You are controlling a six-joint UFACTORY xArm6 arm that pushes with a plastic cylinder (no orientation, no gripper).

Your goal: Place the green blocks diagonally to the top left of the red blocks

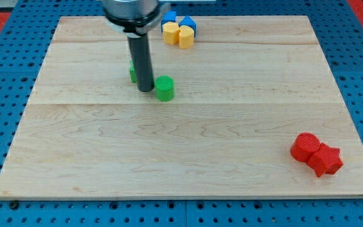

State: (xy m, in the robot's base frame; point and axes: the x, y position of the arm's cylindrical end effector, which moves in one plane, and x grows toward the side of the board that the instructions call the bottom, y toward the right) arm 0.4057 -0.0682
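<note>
Green blocks: two, in the upper-middle part of the wooden board (pixel 188 151), left of centre. A green cylinder (pixel 164 88) stands just to the view's right of the rod. A second green block (pixel 132 74) shows only as a sliver at the rod's left edge; its shape cannot be made out.

My tip (pixel 145 90): the rod's lower end sits on the board between the two green blocks, right against the green cylinder's left side; whether it truly touches cannot be told. The hidden green block lies just behind and to the left of the rod.

Claw state: there is none to open or close; the arm ends in a plain dark rod that grips nothing.

Red blocks: two, touching each other, near the board's bottom-right corner. A rounded red block (pixel 306 146) sits to the upper left of a red star-shaped block (pixel 326 160). Both lie well apart from the green blocks.

Yellow blocks: two, touching, near the board's top edge, a little right of the rod: a yellow block (pixel 171 33) and a yellow cylinder (pixel 186 36).

Blue blocks: two, just behind the yellow ones at the top edge: one blue block (pixel 169 18), another angular blue block (pixel 188 24).

Surround: blue pegboard (pixel 5 94) around the board.
</note>
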